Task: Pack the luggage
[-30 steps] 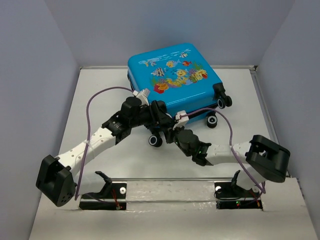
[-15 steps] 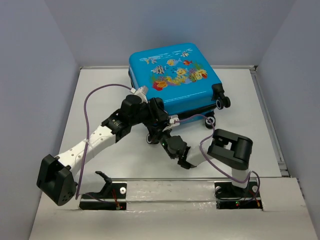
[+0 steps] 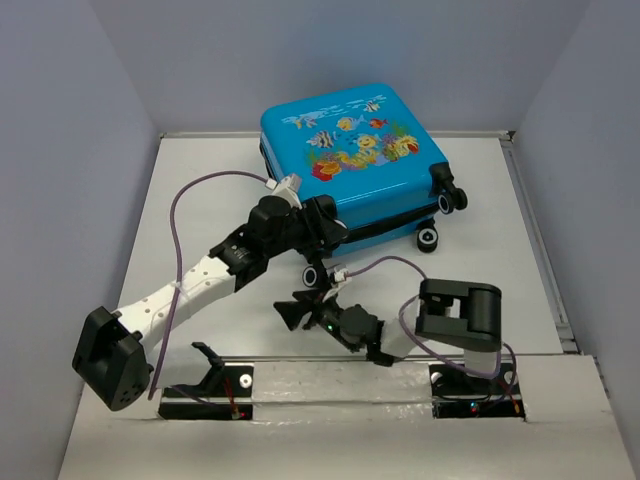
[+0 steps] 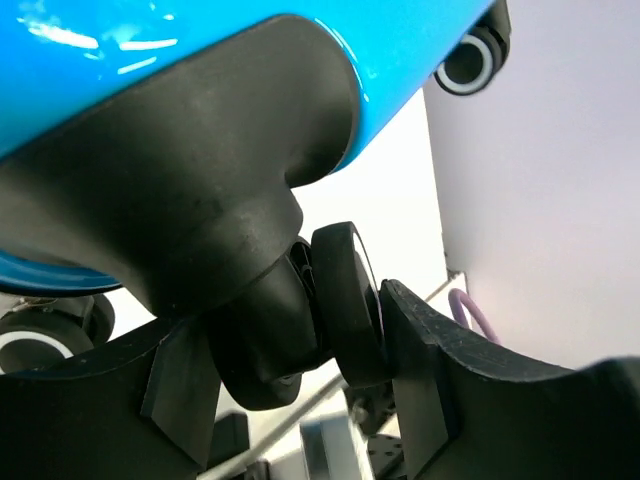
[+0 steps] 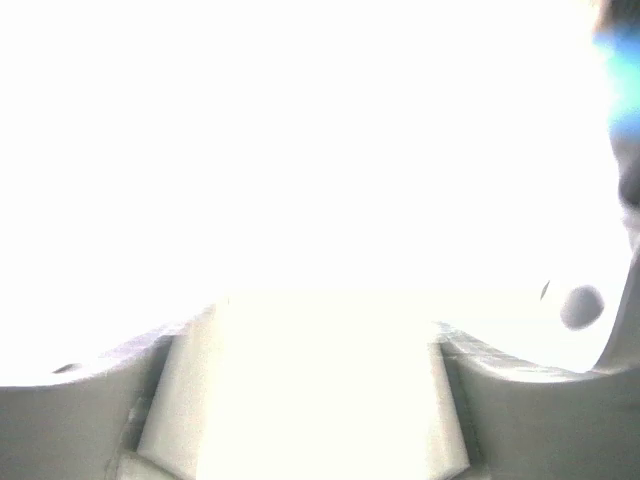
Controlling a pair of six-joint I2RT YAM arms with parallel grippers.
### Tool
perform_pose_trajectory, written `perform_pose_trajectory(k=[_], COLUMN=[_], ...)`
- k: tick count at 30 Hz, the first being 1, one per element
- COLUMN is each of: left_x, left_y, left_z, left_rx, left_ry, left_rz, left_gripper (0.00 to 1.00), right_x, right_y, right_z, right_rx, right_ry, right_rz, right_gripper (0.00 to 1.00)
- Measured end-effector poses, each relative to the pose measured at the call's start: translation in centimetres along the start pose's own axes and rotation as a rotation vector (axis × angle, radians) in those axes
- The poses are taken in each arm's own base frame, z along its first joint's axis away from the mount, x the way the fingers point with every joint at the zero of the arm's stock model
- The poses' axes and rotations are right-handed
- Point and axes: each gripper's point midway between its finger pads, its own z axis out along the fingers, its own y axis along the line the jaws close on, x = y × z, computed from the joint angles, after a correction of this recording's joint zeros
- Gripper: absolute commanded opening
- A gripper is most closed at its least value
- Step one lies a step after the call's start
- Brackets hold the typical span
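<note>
The right claw (image 3: pixel 292 310) is nearest the arm bases. It sits on the near side of the small bright blue hard-shell luggage (image 3: pixel 352 160), apart from it, and points away to the left. Its fingers are spread wide and released, with nothing between them. The right wrist view is washed out white and adds only that the gap is bare.

Further in, the left claw (image 4: pixel 290 345) is at the near-left corner of the luggage. It is clenched on a black corner wheel (image 4: pixel 345 300), with one finger against the wheel's face and the other against its housing.

Beyond both claws, the luggage lies flat on the tabletop (image 3: pixel 200 200), its fish-print face up and its lid down. Its wheeled end faces the arms, so its long axis runs from near to far, skewed a little to the left. The next move probably falls to the left arm, which already touches the luggage.

Count: one piece of luggage, two claws. Wheels show at three corners from above.
</note>
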Motion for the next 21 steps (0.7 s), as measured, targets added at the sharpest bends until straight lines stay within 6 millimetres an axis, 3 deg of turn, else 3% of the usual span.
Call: perform_pose_trajectory(k=[3, 5, 7, 12, 16, 21], left_x=[1.3, 1.7, 1.7, 1.6, 1.6, 1.7], left_y=[-0.9, -0.9, -0.9, -1.0, -1.1, -1.1], left_z=[0.1, -0.1, -0.2, -0.3, -0.2, -0.2], left_rx=[0.035, 0.047, 0.06, 0.076, 0.09, 0.099], left_ry=[0.027, 0.031, 0.022, 0.007, -0.001, -0.001], left_rz=[-0.008, -0.011, -0.014, -0.022, -0.031, -0.038], left_gripper=[0.17, 0.2, 0.22, 0.4, 0.53, 0.65], right_x=[2.7, 1.9, -0.2, -5.7, -9.0, -12.7], right_y=[0.4, -0.3, 0.0, 0.9, 0.0, -2.5], right_z=[-6.4, -8.4, -8.8, -10.4, -10.9, -9.1], right_rx=[-0.039, -0.006, 0.012, 0.043, 0.095, 0.185], right_ry=[0.167, 0.228, 0.228, 0.198, 0.163, 0.104], right_rz=[-0.035, -0.057, -0.054, -0.053, -0.118, -0.189], right_gripper=[0.85, 0.89, 0.93, 1.0, 1.0, 1.0])
